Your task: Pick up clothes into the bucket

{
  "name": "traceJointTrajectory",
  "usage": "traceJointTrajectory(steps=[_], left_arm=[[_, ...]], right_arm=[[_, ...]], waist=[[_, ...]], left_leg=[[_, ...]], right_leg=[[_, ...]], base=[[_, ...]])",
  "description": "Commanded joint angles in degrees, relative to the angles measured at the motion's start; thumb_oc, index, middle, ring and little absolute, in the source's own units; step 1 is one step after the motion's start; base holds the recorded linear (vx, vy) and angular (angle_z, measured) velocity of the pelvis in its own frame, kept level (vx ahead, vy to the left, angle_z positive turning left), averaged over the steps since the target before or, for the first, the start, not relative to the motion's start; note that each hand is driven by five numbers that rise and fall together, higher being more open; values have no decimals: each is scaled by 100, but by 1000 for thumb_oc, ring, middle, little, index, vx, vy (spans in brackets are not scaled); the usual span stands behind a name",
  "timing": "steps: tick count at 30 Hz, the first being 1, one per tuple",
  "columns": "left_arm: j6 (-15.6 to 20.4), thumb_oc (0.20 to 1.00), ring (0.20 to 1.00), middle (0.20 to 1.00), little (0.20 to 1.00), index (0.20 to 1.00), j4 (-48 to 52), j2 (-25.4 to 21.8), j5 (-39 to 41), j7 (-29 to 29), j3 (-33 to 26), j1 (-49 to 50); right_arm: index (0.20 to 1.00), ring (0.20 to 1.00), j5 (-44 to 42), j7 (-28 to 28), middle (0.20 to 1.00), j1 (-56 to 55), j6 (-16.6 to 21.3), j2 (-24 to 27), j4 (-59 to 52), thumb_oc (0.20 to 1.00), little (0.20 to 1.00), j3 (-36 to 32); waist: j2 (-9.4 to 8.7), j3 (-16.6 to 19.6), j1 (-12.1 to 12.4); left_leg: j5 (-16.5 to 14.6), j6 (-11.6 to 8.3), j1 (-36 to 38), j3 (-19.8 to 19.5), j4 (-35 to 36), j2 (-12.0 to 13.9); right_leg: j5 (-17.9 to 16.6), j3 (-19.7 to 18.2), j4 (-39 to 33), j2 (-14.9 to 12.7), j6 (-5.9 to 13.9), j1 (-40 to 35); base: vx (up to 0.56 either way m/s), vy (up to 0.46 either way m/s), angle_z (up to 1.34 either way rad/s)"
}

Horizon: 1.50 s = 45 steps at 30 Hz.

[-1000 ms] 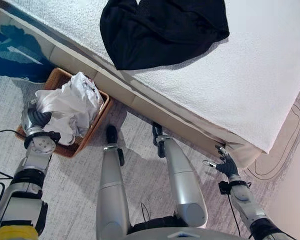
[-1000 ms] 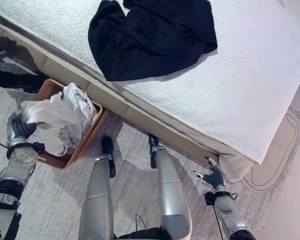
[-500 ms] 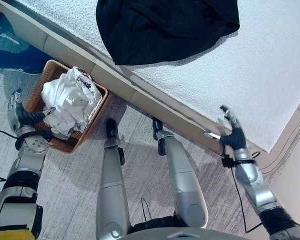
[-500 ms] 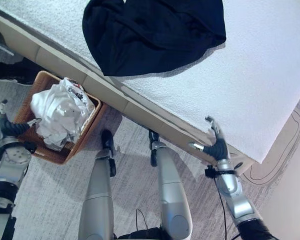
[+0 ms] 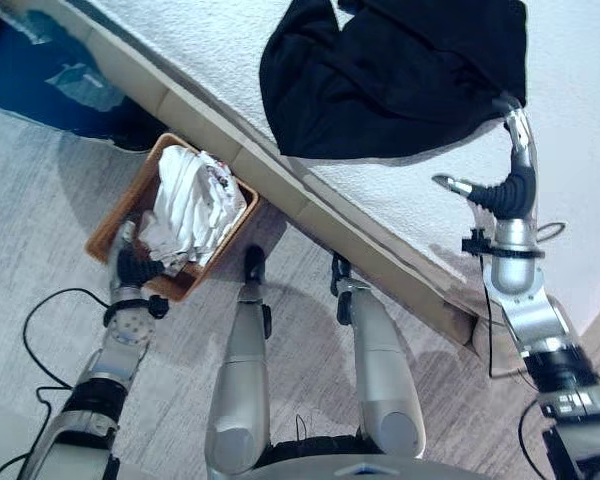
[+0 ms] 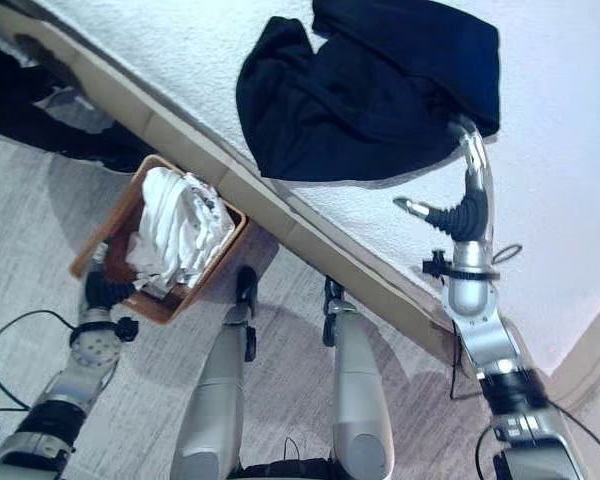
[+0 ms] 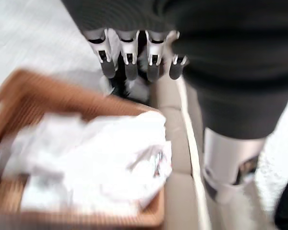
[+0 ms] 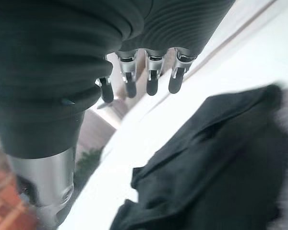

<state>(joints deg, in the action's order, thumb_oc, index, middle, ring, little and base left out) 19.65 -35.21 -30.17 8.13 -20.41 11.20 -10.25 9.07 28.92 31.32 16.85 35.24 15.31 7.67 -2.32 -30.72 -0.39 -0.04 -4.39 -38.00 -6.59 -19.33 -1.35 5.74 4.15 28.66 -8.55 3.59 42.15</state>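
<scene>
- Currently the reach toward the black garment is judged to be the step in hand; it lies spread on the bed, not yet grasped.
- Right robot hand is held above the bed at the garment's near edge, fingers straight, thumb spread, nothing gripped.
- Left robot hand is seen low at the near corner of the wicker basket; in its wrist view the fingers hang relaxed and nothing is held.
- White clothes are already piled in the basket, so part of the task is judged done.
- Next move, as judged: the right robot hand must be lowered onto the dark cloth, fingers closed round a fold, then the load carried across to the basket.
- Risk: loose cloth may trail or catch on the bed edge.
- Surface: the bed is covered in white textured fabric over a beige frame; the basket stands on grey carpet just beside it.
- A person's legs in dark trousers are seen beyond the basket.
</scene>
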Motion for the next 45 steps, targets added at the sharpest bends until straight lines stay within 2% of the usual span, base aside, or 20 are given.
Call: traceJointTrajectory(steps=[1, 2, 3, 5, 6, 11, 14, 16, 19, 20, 21, 22, 26, 28, 29, 30, 31, 33, 40, 45], left_arm=[[339, 1000, 1000, 1000, 1000, 1000, 335, -12, 242, 589, 462, 406], [386, 1000, 1000, 1000, 1000, 1000, 539, -76, 172, 725, 849, 545], [386, 1000, 1000, 1000, 1000, 1000, 539, -66, 172, 725, 836, 546], [381, 1000, 1000, 1000, 1000, 1000, 741, -4, 439, 964, 1328, 661], [381, 1000, 1000, 1000, 1000, 1000, 741, -2, 439, 964, 1326, 661], [206, 1000, 1000, 1000, 1000, 1000, 885, 145, 498, 1262, 1995, 573], [153, 1000, 1000, 1000, 1000, 1000, 947, 181, 539, 1377, 2072, 541], [87, 1000, 1000, 1000, 1000, 1000, 965, 230, 592, 1511, 2113, 564], [11, 1000, 1000, 1000, 1000, 1000, 1003, 264, 693, 1688, 2074, 540], [-32, 1000, 1000, 1000, 1000, 1000, 985, 317, 721, 1737, 2072, 520], [-43, 1000, 1000, 1000, 1000, 1000, 967, 332, 719, 1758, 2062, 499], [-56, 1000, 1000, 1000, 1000, 1000, 966, 357, 721, 1781, 2049, 477], [-112, 1000, 1000, 1000, 1000, 1000, 891, 463, 892, 1842, 1920, 442], [-109, 1000, 1000, 1000, 1000, 1000, 910, 482, 933, 1822, 1901, 408], [-106, 1000, 1000, 1000, 1000, 1000, 896, 505, 954, 1764, 1851, 300], [-107, 1000, 1000, 1000, 1000, 1000, 888, 513, 958, 1764, 1869, 343], [-84, 1000, 1000, 1000, 1000, 1000, 922, 530, 999, 1743, 1817, 293], [-57, 1000, 1000, 1000, 1000, 1000, 963, 522, 1032, 1738, 1816, 287], [34, 1000, 1000, 1000, 1000, 1000, 1036, 409, 1040, 1671, 1771, 247], [92, 1000, 1000, 1000, 1000, 1000, 1034, 326, 1015, 1669, 1709, 178]], right_arm=[[1000, 1000, 33, 115, 1000, 1132, -469, 819, 799, 1000, 1000, 496], [1000, 1000, -67, 220, 1000, 2017, -589, 935, 1774, 1000, 1000, 965], [1000, 1000, -76, 225, 1000, 2057, -573, 935, 1808, 1000, 1000, 999], [1000, 1000, -311, 100, 1000, 3253, -719, 1097, 3395, 1000, 1000, 1801], [1000, 1000, -312, 100, 1000, 3257, -718, 1097, 3398, 1000, 1000, 1805], [1000, 1000, -569, -694, 1000, 4252, -926, 1437, 5570, 1000, 1000, 2785], [1000, 1000, -513, -992, 1000, 4265, -1003, 1581, 5925, 1000, 1000, 2947], [1000, 1000, -275, -1382, 1000, 4148, -1072, 1714, 6204, 1000, 1000, 3168], [1000, 1000, -13, -1929, 1000, 4013, -1206, 1789, 6431, 1000, 1000, 3368], [564, 564, -36, -2004, 564, 3957, -1225, 1793, 6485, 564, 564, 3328], [325, 325, 15, -2149, 325, 3880, -1219, 1808, 6463, 325, 325, 3356], [200, 200, 74, -2289, 200, 3796, -1214, 1818, 6467, 200, 200, 3402], [200, 200, -39, -2532, 200, 3682, -1226, 1904, 6502, 200, 200, 3342], [200, 200, -198, -2458, 200, 3673, -1197, 1934, 6436, 200, 200, 3263], [200, 200, -508, -2292, 200, 3742, -1177, 1944, 6315, 200, 200, 3082], [200, 200, -508, -2296, 200, 3698, -1178, 1933, 6316, 200, 200, 3094], [200, 200, -793, -2170, 200, 3745, -1130, 1959, 6162, 200, 200, 2954], [200, 200, -869, -2108, 200, 3795, -1094, 1979, 6077, 200, 200, 2951], [200, 200, -992, -1626, 200, 4425, -960, 2099, 5258, 200, 200, 3278], [200, 200, -1218, -1193, 200, 4485, -778, 2293, 3958, 200, 200, 3058]], waist=[[324, 93, 50], [400, 93, 166], [405, 93, 151], [504, 93, 320], [505, 93, 317], [761, 93, 592], [846, 93, 635], [902, 93, 664], [942, 93, 674], [954, 93, 676], [961, 93, 682], [964, 93, 679], [958, 93, 668], [947, 93, 658], [952, 93, 657], [925, 93, 644], [917, 93, 632], [899, 93, 623], [647, 93, 465], [385, 93, 298]], left_leg=[[52, 180, -43, -26, 53, -120], [92, 157, -33, -52, 116, -133], [93, 157, -39, -53, 116, -132], [159, 128, -72, -120, 206, -163], [159, 128, -73, -121, 206, -163], [324, 65, -148, -416, 376, -254], [385, 48, -158, -519, 434, -291], [256, 27, -16, -598, 461, -328], [327, 13, 1, -667, 548, -346], [335, 15, 4, -675, 560, -352], [337, 17, 1, -670, 552, -354], [337, 21, -14, -670, 540, -359], [324, 37, -27, -646, 520, -359], [317, 42, -31, -624, 518, -357], [478, 56, -191, -602, 517, -333], [305, 51, -49, -589, 495, -341], [455, 56, -187, -561, 485, -325], [444, 56, -176, -530, 477, -319], [348, 40, -36, -355, 385, -258], [220, 30, 384, -207, 303, -190]], right_leg=[[-153, 66, -325, -96, 237, -295], [-154, 104, -321, -114, 241, -295], [-154, 105, -322, -114, 240, -290], [-134, 203, -289, -145, 231, -258], [-134, 204, -289, -145, 231, -258], [-20, 514, -64, -327, 211, -169], [15, 610, -21, -383, 210, -160], [260, 631, 121, -451, 244, -257], [297, 697, 148, -479, 225, -260], [301, 703, 174, -488, 226, -247], [305, 703, 187, -493, 225, -240], [309, 692, 186, -489, 219, -229], [308, 640, 190, -475, 202, -197], [305, 599, 189, -462, 196, -180], [89, 608, 91, -433, 155, -57], [279, 551, 159, -441, 192, -167], [66, 570, 48, -411, 155, -67], [46, 547, 12, -395, 157, -80], [-123, 399, -280, -296, 194, -296], [-202, 300, -498, -231, 232, -779]], base=[[-1, -41, 17], [4, -28, 15], [3, -19, 22], [-4, -40, 17], [-5, -45, 9], [2, -64, 27], [3, -69, 51], [88, -87, 23], [41, -49, 25], [10, -5, 12], [14, -14, 10], [14, -15, 6], [0, 0, 0], [-36, 27, 0], [0, 0, 0], [-72, 58, -5], [0, 0, 0], [-42, 39, -5], [-11, 19, -15], [-15, 36, -18]])
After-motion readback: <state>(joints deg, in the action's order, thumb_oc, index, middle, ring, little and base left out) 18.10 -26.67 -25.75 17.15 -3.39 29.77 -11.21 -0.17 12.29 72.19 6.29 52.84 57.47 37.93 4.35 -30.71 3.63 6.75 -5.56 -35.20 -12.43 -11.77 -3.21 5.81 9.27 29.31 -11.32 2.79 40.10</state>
